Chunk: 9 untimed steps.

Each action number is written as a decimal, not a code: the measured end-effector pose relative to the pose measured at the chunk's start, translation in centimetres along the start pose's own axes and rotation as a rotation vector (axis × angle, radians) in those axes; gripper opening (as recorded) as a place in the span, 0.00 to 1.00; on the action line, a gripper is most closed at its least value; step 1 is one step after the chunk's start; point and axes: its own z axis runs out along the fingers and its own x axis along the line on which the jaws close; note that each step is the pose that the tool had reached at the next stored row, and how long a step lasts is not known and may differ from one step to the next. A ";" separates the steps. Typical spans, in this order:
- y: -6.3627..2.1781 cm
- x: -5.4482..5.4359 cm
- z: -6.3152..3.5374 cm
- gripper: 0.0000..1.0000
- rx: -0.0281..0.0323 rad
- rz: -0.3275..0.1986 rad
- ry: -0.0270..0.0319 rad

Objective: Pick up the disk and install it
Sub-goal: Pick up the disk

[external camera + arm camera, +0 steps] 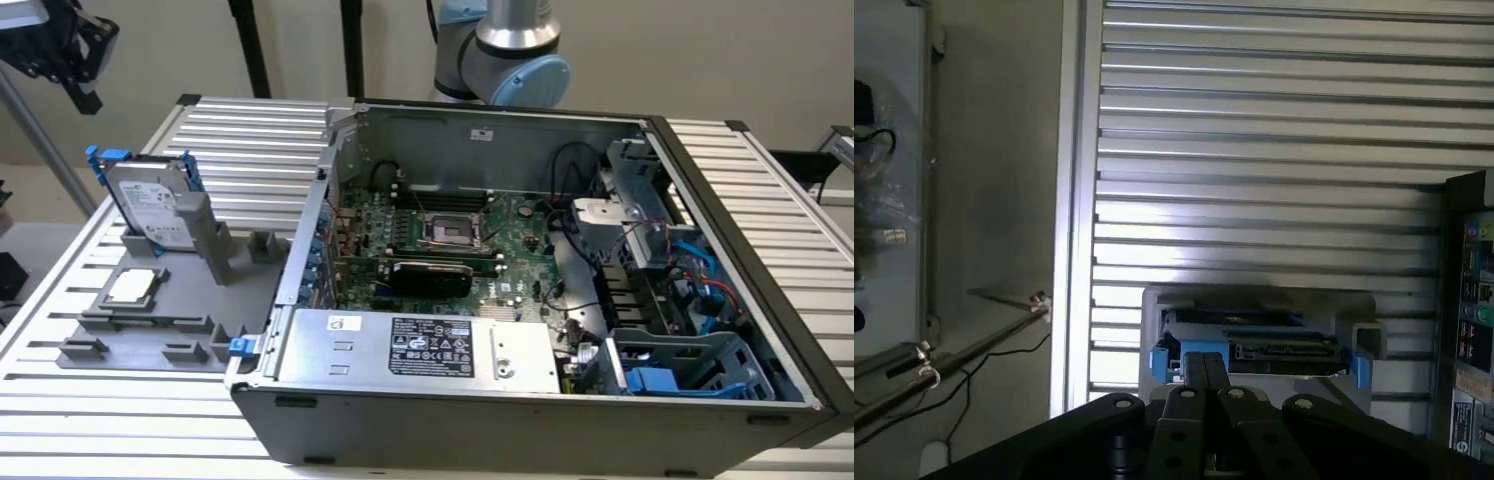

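The fingers (1194,378) are pressed together with nothing between them, and the gripper (1204,358) points down at the disk (1254,340) without gripping it. The disk stands on edge in a grey holder (160,320) on the ribbed table (254,130), at the exterior view's left, outside the open case (534,425).
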 end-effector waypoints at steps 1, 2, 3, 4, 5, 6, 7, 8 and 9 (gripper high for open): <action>0.00 0.0 0.04 0.11 -0.0002 -0.019 0.0010; -0.01 0.0 0.08 0.11 -0.0004 -0.037 0.0019; -0.01 0.0 0.12 0.11 -0.0006 -0.055 0.0033; -0.01 0.0 0.16 0.11 -0.0009 -0.073 0.0048; -0.01 0.0 0.20 0.11 -0.0011 -0.091 0.0065; -0.02 0.0 0.25 0.11 -0.0013 -0.109 0.0082; -0.02 0.0 0.29 0.11 -0.0016 -0.127 0.0099; -0.02 0.0 0.34 0.11 -0.0017 -0.145 0.0116; -0.02 0.0 0.40 0.11 -0.0020 -0.164 0.0130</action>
